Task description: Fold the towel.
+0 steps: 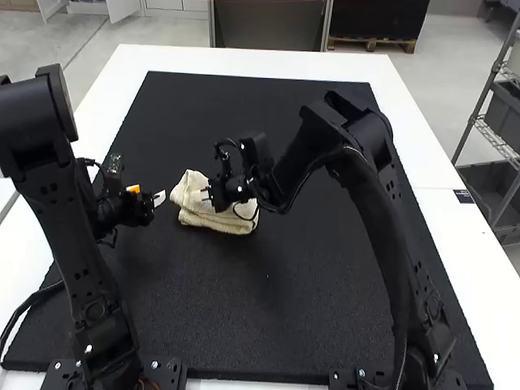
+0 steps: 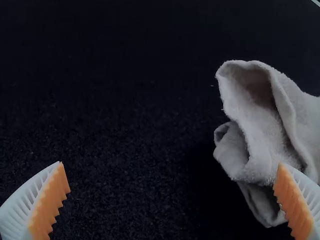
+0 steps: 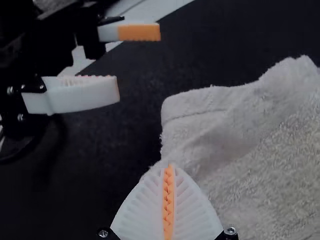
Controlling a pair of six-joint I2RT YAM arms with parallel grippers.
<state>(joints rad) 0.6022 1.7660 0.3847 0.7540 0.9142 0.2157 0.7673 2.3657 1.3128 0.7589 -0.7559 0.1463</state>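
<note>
Towel (image 1: 231, 221), folded, toward table's (image 1: 392, 91) left edge. Left gripper (image 1: 149, 197), beside it: wide. Right gripper (image 1: 206, 194), above it: closed.

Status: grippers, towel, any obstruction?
Left gripper open, beside towel. Right gripper shut, over towel, partly in the way. Towel in layers, one end gaping.

A black mat (image 1: 284, 325) covers much of the white worktop (image 1: 459, 244). On it, 1 cream towel (image 1: 195, 213) lies folded in layers, nearer the left edge than the right. The left gripper (image 1: 151, 195) is beside the towel's left-edge side; the right gripper (image 1: 206, 195) is over it.
</note>
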